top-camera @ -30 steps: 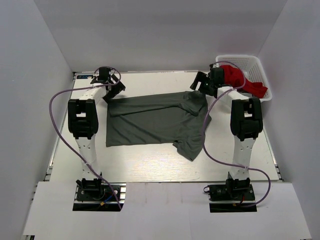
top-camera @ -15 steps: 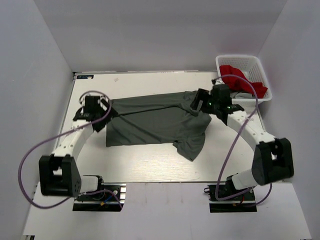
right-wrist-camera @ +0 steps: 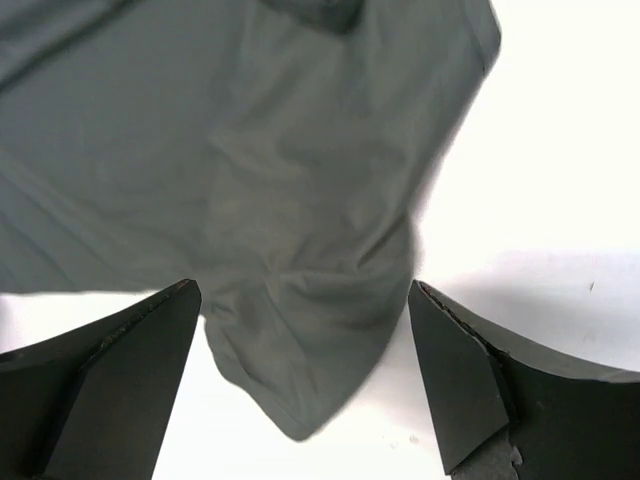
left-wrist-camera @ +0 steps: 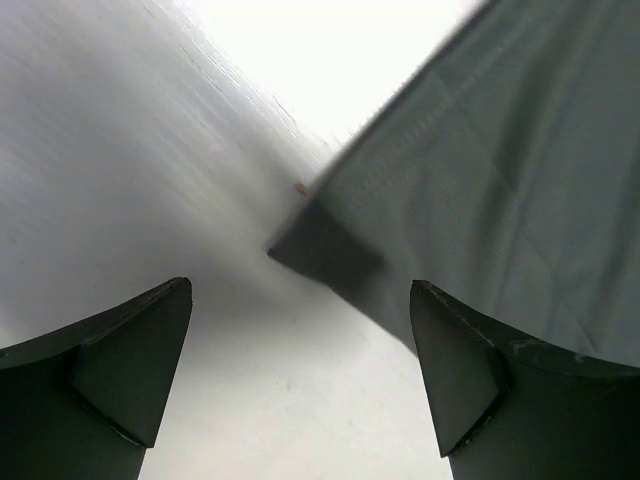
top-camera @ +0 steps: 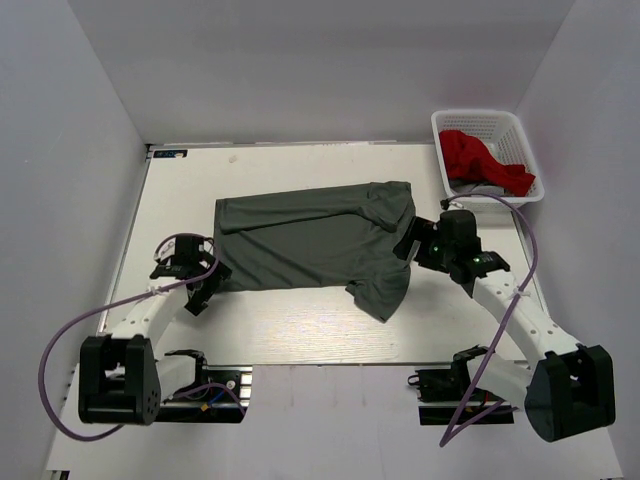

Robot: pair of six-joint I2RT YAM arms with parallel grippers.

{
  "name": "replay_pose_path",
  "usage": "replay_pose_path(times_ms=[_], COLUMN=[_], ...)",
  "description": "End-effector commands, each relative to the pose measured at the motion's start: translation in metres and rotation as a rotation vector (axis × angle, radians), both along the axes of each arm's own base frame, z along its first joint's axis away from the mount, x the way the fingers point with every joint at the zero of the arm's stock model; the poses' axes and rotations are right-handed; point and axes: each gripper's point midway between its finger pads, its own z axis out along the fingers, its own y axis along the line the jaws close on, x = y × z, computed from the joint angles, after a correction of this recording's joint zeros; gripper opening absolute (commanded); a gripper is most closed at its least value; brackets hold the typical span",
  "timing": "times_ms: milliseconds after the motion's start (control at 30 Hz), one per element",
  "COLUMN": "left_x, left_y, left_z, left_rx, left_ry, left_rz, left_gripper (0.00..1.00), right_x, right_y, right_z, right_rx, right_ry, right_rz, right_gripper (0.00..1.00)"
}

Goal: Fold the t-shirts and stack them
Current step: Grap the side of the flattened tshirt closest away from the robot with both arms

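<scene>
Little of the job looks done: the dark olive-grey t-shirt lies spread across the middle of the surface, mostly flat, with a loose crease along its far edge and one sleeve trailing toward the near right, and I would not call it folded. The red t-shirt sits bunched in the white basket at the far right corner, so nothing is stacked. The left claw hangs low beside the shirt's near left corner, jaws spread wide with nothing between them (its wrist view shows that corner just ahead of the fingers). The right claw is equally wide and empty, over the sleeve on the shirt's right side. Both folds and the stacking remain to do
</scene>
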Motion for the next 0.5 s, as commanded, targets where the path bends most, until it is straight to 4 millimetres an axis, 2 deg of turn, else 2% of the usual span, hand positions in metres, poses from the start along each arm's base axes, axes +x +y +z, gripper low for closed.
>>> replay_pose_path(times_ms=[0, 67, 133, 200, 267, 300, 367, 400, 467], left_x=[0.009, 0.01, 0.01, 0.008, 0.012, 0.012, 0.013, 0.013, 0.013], left_y=[0.005, 0.005, 0.003, 0.001, -0.003, -0.004, -0.008, -0.01, -0.01], left_z=[-0.011, -0.021, -0.028, -0.036, -0.038, -0.038, -0.039, -0.039, -0.039], left_rx=[0.007, 0.008, 0.001, -0.007, -0.027, -0.035, -0.048, -0.056, -0.056], left_ry=[-0.003, 0.029, 0.047, 0.076, 0.07, 0.07, 0.07, 0.07, 0.083], left_rz=[0.051, 0.051, 0.047, 0.042, 0.033, 0.029, 0.006, 0.003, 0.003], left_gripper=[1.0, 0.96, 0.84, 0.62, 0.45, 0.3, 0.13, 0.0, 0.0], right_x=[-0.012, -0.019, -0.026, -0.03, -0.035, -0.036, -0.043, -0.047, -0.052], right_y=[0.005, 0.004, 0.002, -0.001, -0.003, -0.005, -0.008, -0.01, -0.011], right_z=[-0.01, -0.015, -0.021, -0.024, -0.029, -0.031, -0.036, -0.039, -0.043], right_rx=[0.029, 0.024, 0.019, 0.01, 0.0, -0.01, -0.022, -0.028, -0.031], right_ry=[0.049, 0.075, 0.094, 0.101, 0.127, 0.136, 0.171, 0.19, 0.211], right_rz=[0.025, 0.037, 0.034, 0.026, 0.018, 0.012, 0.004, -0.007, -0.01], right_gripper=[0.9, 0.9, 0.9, 0.9, 0.9, 0.9, 0.9, 0.9, 0.9])
